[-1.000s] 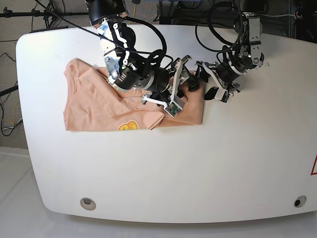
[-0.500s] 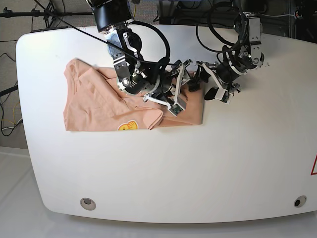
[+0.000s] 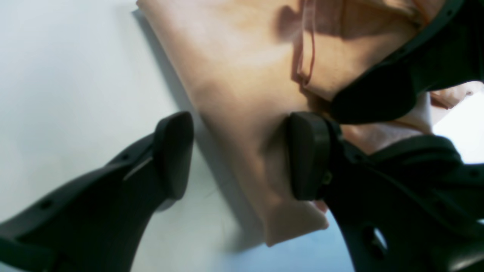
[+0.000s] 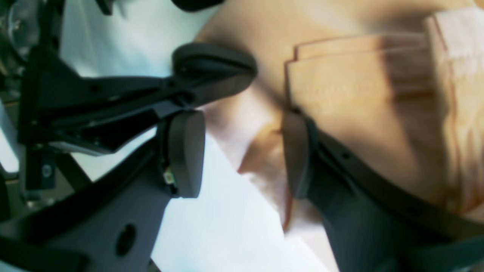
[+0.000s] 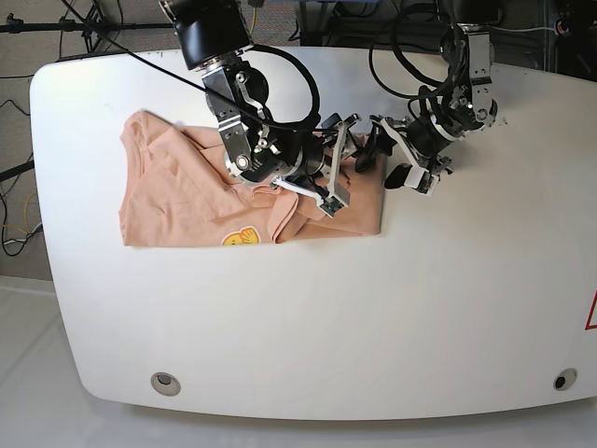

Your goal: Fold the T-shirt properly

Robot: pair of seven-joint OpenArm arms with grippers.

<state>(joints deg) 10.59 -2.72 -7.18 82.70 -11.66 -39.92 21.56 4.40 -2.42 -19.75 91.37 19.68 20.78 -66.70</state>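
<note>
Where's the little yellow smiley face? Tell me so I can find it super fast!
Look at the big white table and find the pink T-shirt lying on the left part of it. Follow the shirt's edge nearest the camera until just below the right gripper: the smiley face sits right there. It is the only yellow spot on the plain pink cloth.

A salmon-pink T-shirt (image 5: 187,201) lies partly folded and rumpled on the white table, a small yellow print showing near its front edge, layers bunched at its right end
</note>
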